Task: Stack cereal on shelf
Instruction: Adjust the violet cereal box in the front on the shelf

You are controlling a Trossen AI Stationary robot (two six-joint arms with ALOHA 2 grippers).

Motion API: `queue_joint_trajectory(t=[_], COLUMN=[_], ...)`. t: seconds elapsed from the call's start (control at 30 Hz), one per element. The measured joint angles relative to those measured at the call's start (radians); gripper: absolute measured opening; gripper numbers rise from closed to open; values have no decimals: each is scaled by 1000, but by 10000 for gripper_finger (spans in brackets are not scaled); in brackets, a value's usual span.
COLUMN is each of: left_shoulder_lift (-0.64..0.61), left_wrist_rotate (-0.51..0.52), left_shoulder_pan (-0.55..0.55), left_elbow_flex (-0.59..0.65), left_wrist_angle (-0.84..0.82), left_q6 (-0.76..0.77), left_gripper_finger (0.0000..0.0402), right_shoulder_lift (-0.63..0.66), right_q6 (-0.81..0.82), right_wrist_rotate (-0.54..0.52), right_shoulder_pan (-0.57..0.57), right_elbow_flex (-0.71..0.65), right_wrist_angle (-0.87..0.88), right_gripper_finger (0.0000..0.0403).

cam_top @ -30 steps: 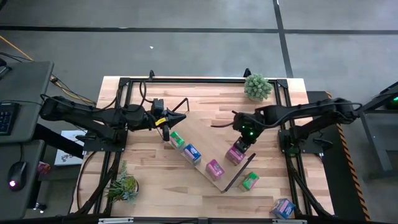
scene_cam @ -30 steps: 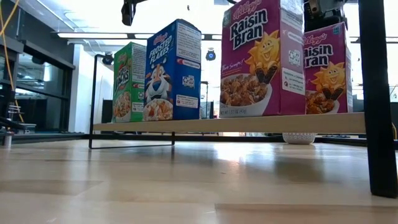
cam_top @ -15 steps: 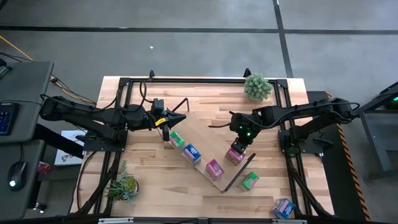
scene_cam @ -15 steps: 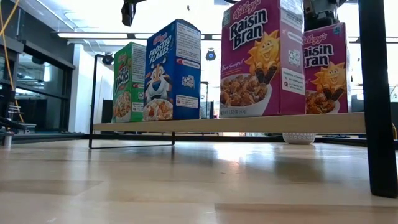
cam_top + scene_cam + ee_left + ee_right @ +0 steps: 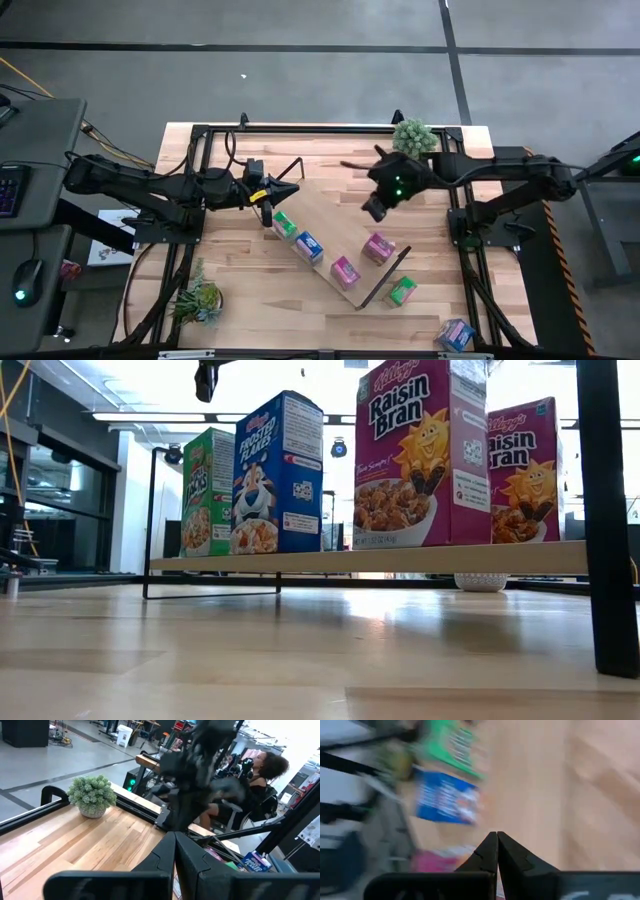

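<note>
Tabletop: carries shelf, set diagonally betw. both jaws.
Cereal, 4 of 6 shelved below the right jaws: green, blue "Frosted Flakes", two pink "Raisin Bran".
You've 2 left, off-shelf: green, blue.
Left jaws closed, empty, beside shelved green; right closed, empty.

Landmark: shelf, diagonal on the table
On shelf: three boxes in a row, a fourth beside the row
Off shelf: one box just beside its lower end; another at the table's corner
</note>
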State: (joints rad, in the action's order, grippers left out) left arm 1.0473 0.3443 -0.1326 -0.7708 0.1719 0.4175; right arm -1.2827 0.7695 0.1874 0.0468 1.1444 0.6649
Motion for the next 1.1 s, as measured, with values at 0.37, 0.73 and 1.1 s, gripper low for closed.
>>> queue_joint_trajectory(t=[0.37, 0.73, 1.1], left_shoulder_lift=[0, 0, 0], left_wrist_rotate=[0, -1, -1], left_shoulder_pan=[0, 0, 0], left_elbow_flex=[0, 0, 0], left_wrist_angle=[-17, -25, -41], left_q6=[-8, -8, -8], left_gripper_finger=[0, 0, 0], right_shoulder_lift=[-202, -398, -431], right_q6=[88, 57, 32], right_wrist_rotate=[37, 49, 30], right_shoulder_pan=[-192, -253, -253], right_elbow_flex=[102, 252, 268], right_wrist_angle=[-168, -147, -92], right_gripper_finger=[0, 0, 0])
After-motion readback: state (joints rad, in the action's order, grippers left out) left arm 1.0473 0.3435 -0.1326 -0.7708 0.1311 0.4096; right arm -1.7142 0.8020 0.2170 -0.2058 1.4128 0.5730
